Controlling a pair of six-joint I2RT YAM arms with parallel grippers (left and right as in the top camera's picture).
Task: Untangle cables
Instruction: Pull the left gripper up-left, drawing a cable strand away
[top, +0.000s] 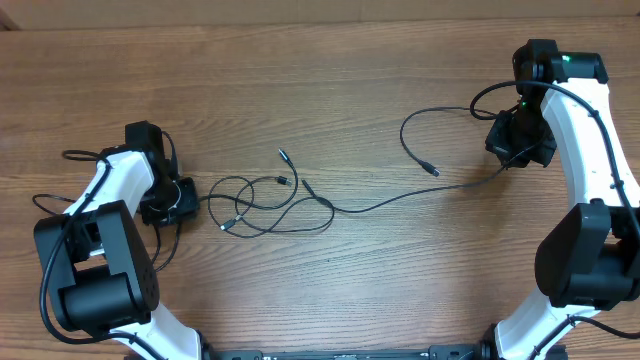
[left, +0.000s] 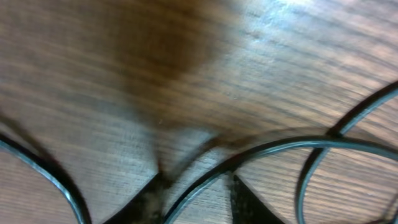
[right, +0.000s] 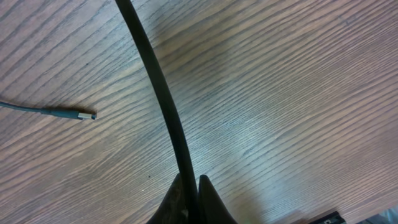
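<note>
Nearest to the left wrist camera, the left gripper (left: 196, 202) is being shown as two dark, wedge-shaped fingertips (left: 245, 202) with a narrow gap between them. A thin black cable (left: 280, 147), round and a little glossy, is being carried through this gap in a smooth arc. As far as the blurred picture allows to judge, it is not being pinched. Further out, two more dark strands are being shown, one curving at each side. Under all of this the table (left: 186, 62) is being seen, made of brown wood with a fine, straight grain.

Nearest to the right wrist camera, the right gripper (right: 194, 202) is being held fully closed. A long cable (right: 158, 93) with a smooth, matt black sheath is being clamped between its pointed tips, and from there it is being led away over the wood in a gentle curve. Well apart from it, a small plug end (right: 84, 115), cylindrical with a paler tip, is being shown lying flat on the grain.

From above, the tangle (top: 265, 200) of loose, overlapping loops is being seen between the two grippers, nearer to the left one, with its left edge just beside that gripper. One slack strand is being led from the tangle to the right, up to the right gripper at the far side of the table
</note>
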